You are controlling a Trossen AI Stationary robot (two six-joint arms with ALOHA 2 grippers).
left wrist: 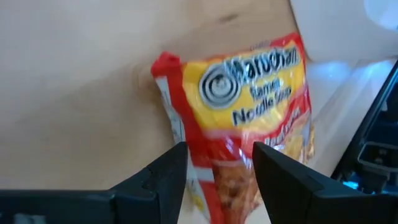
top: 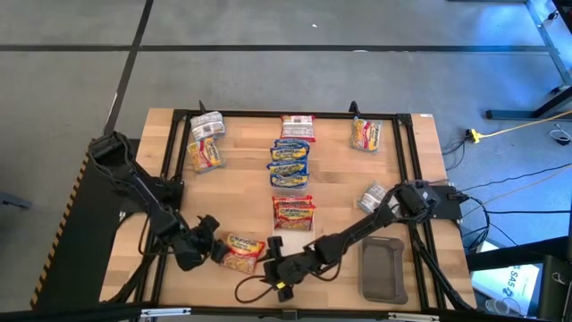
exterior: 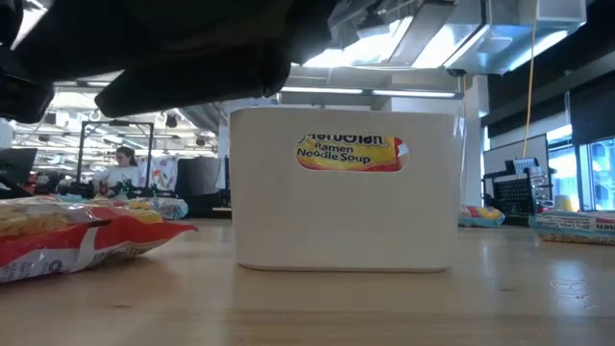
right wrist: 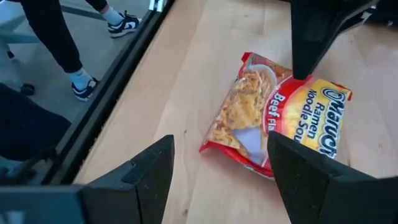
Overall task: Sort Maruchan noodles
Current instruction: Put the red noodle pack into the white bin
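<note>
Tool on your left arm [top: 217, 250] sits low at the near edge of the table [top: 340, 174], its two fingers [left wrist: 163, 171] spread apart on either side of one end of a red-orange Maruchan packet [top: 242, 251]. That packet lies flat on the wood, and you cannot tell whether the fingers touch it. Your right tool [top: 273, 266] hovers just beside the same packet on its other side, fingers apart and holding nothing.

Just beyond the right tool stands a small white tray [exterior: 344, 192], and a dark grey tray [top: 382, 267] lies near the table's right corner.

Other packets lie farther back: red ones [top: 293, 212] at the centre, blue-yellow ones [top: 290, 163] stacked in a column behind them, another red one [top: 298, 127] at the far edge, two at the far left [top: 206, 143], one at the far right [top: 366, 134], and a silver one [top: 372, 197] by the right arm.

In the right wrist view, a person's legs and shoes [right wrist: 78, 56] show on the floor beside the table.
</note>
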